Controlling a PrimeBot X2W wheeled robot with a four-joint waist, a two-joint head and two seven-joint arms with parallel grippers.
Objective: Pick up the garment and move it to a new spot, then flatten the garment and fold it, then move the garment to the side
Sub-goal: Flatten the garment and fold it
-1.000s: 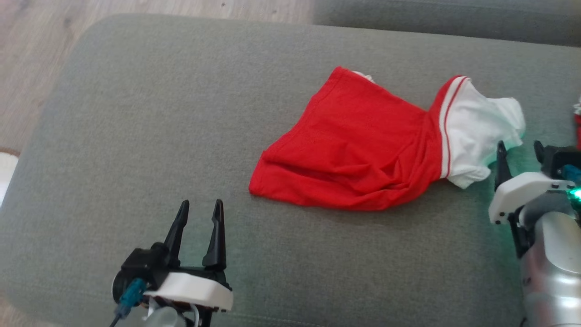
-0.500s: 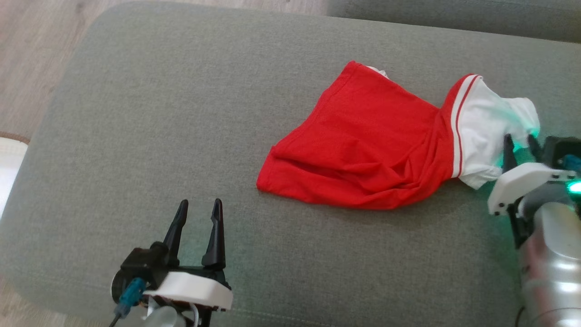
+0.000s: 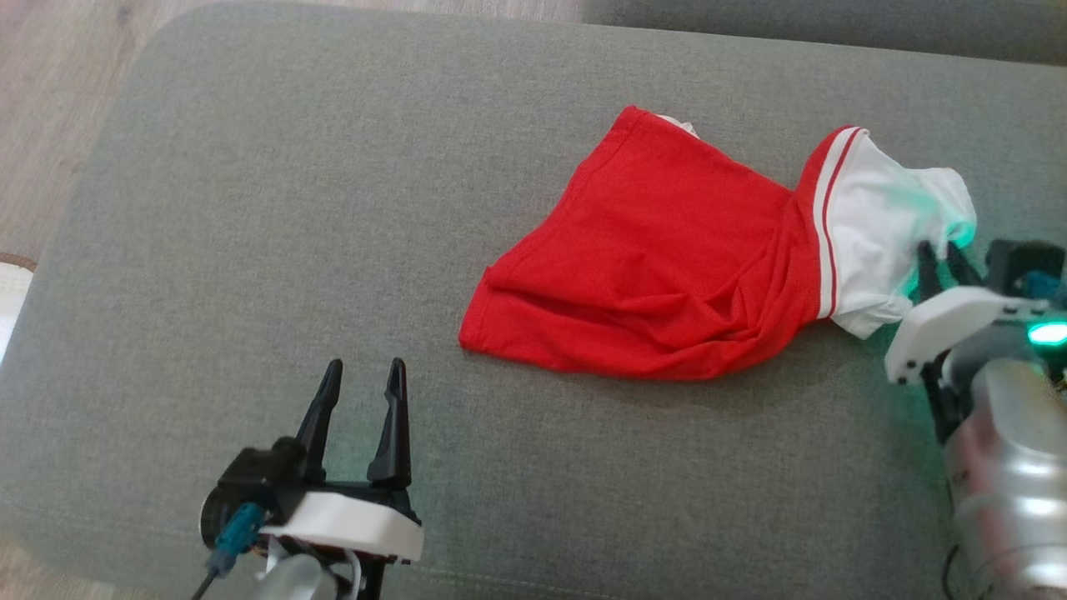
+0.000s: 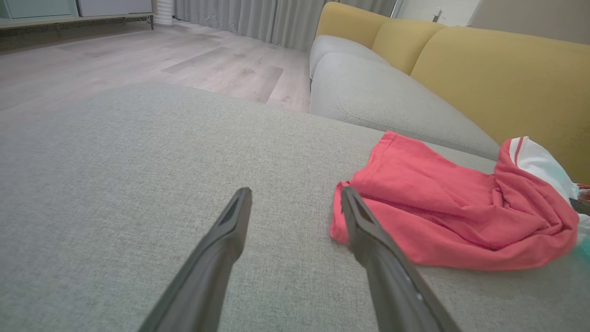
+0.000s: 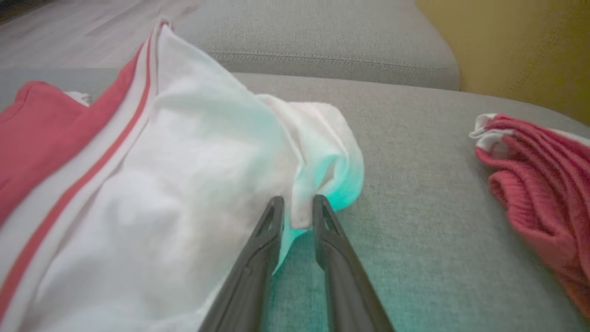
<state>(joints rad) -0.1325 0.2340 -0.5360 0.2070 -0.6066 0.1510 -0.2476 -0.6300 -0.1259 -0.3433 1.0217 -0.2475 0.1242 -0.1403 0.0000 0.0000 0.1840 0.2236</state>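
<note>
Right gripper (image 3: 937, 250): nipped onto white corner of garment (image 3: 667, 267).
Left gripper (image 3: 366, 363): wide apart, empty, near red hem of garment.

The dress (image 3: 667, 258) lies on the ottoman's (image 3: 250, 208) right half; left claw (image 3: 367, 364) before it, leftward; right claw (image 3: 936, 247) at its right end; another garment (image 5: 544, 193) beyond.

Both arms end in two long, tapering black fingers rising from a curved white shell (image 3: 342, 529). The left end effector (image 3: 365, 367) has a black block at its base, with a teal-blue plug (image 3: 236, 533) and a dark cable trailing off. The right end effector (image 3: 937, 250) shows small dark screws in its shell, a glowing green light (image 3: 1047, 333) and a smooth silver forearm (image 3: 1004, 492).
</note>
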